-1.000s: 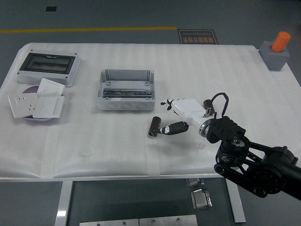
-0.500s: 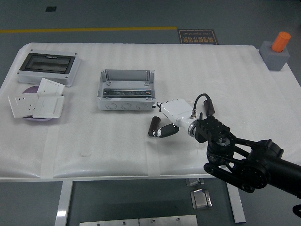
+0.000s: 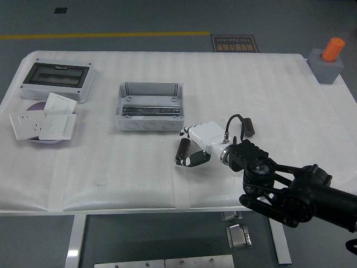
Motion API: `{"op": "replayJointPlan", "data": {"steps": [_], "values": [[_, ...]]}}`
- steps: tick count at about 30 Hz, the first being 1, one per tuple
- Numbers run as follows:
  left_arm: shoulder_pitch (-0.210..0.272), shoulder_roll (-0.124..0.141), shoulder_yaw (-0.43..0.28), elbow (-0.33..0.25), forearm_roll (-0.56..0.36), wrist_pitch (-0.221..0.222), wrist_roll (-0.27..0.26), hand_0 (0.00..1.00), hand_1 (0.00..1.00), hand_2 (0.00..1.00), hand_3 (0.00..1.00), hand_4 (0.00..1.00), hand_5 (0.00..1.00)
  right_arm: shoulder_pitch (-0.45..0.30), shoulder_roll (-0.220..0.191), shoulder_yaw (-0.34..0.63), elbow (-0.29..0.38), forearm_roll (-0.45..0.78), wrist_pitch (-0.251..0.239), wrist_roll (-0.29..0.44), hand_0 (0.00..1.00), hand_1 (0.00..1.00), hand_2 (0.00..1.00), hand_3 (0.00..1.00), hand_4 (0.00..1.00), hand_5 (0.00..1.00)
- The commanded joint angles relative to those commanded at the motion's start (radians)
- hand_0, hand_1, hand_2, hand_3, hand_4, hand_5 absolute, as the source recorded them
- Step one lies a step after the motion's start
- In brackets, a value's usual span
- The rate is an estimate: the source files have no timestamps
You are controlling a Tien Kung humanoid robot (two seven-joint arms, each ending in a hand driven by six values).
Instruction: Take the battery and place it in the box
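The battery (image 3: 182, 149), a short black cylinder, lies on the white table just right of centre. My right hand (image 3: 188, 147), white with dark fingers, comes in from the lower right. Its fingers are spread, with the upper fingertips (image 3: 184, 132) just above the battery and the thumb beside its lower end. I cannot see a firm grasp, and the battery rests on the table. The open grey box (image 3: 149, 126) stands a short way up and to the left of the battery, with a metal rail inside.
A grey enclosure with a dark clear lid (image 3: 56, 80) sits at the far left. White socket plates (image 3: 42, 123) lie on a purple dish below it. An orange cylinder on a grey block (image 3: 329, 58) stands at the far right corner.
My right hand has moved left and slightly down, from beside the battery to straddling it. The battery has stayed in place.
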Motion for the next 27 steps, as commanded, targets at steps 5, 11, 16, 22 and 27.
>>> {"op": "replayJointPlan", "data": {"steps": [5, 11, 16, 22, 27], "values": [[-0.001, 0.000, 0.015, -0.002, -0.018, 0.002, -0.006, 0.590, 0.616, 0.496, 0.649, 0.586, 0.358, 0.001, 0.002, -0.010, -0.009, 0.004, -0.012, 0.007, 0.383, 0.595, 0.684, 0.767, 0.931, 0.610], [0.000, 0.001, 0.029, -0.002, -0.039, 0.003, -0.012, 0.590, 0.616, 0.495, 0.649, 0.585, 0.358, -0.001, 0.005, -0.020, -0.018, 0.006, -0.024, 0.015, 0.361, 0.564, 0.651, 0.724, 0.837, 0.517], [0.001, 0.003, 0.036, -0.002, -0.051, 0.005, -0.015, 0.590, 0.616, 0.495, 0.649, 0.585, 0.360, -0.002, 0.006, -0.025, -0.022, 0.005, -0.039, 0.024, 0.343, 0.544, 0.630, 0.682, 0.781, 0.468], [0.002, 0.003, 0.038, -0.002, -0.054, 0.006, -0.017, 0.590, 0.615, 0.495, 0.649, 0.586, 0.363, -0.002, 0.006, -0.031, -0.025, 0.000, -0.058, 0.035, 0.337, 0.532, 0.617, 0.669, 0.772, 0.453], [0.001, 0.003, 0.046, -0.003, -0.061, 0.008, -0.021, 0.591, 0.615, 0.497, 0.650, 0.587, 0.364, -0.002, 0.006, -0.037, -0.028, -0.003, -0.072, 0.043, 0.323, 0.521, 0.606, 0.654, 0.751, 0.438]]}}
